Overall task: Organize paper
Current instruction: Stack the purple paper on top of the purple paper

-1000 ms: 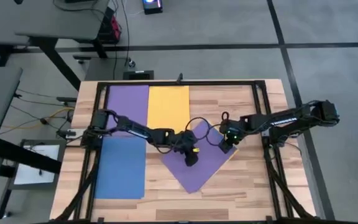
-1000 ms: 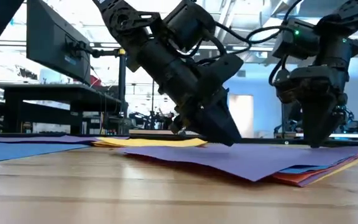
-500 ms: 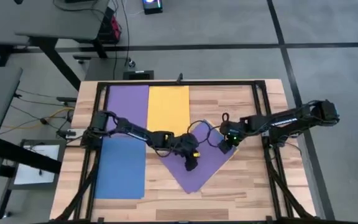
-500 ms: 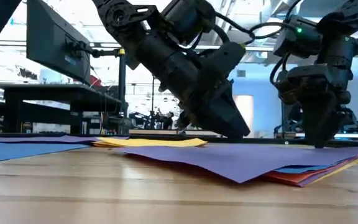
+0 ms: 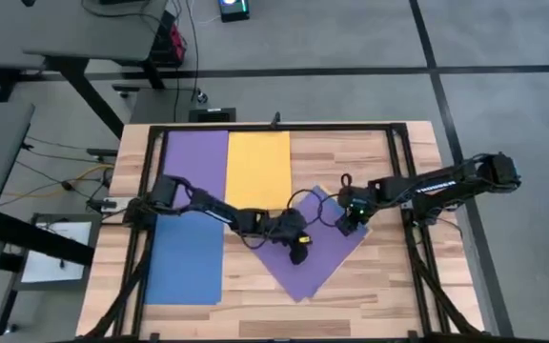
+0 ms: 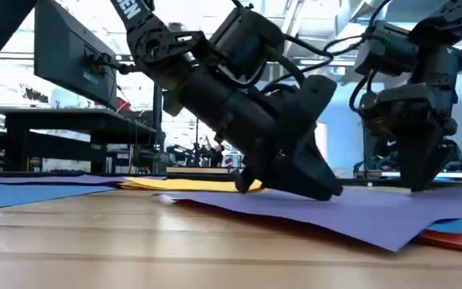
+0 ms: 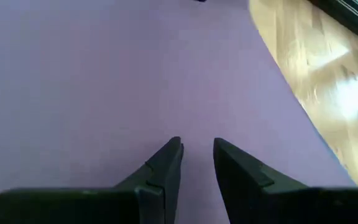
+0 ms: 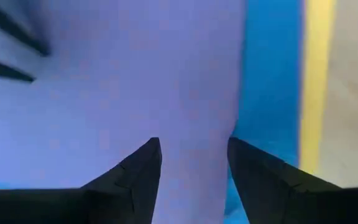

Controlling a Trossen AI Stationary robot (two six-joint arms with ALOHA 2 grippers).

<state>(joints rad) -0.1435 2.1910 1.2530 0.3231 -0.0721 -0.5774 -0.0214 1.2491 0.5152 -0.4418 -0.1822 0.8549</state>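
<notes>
Left hand point(image 5: 298, 255) w/ tips slightly apart presses on the tilted purple sheet point(image 5: 322, 262) mid-table point(image 5: 389, 286), just beside the yellow sheet point(image 5: 258, 164). Right hand point(image 5: 348, 227), tips parted, sits on that sheet's far corner. Low view: blue and orange sheets point(image 6: 455, 233) underneath.
</notes>
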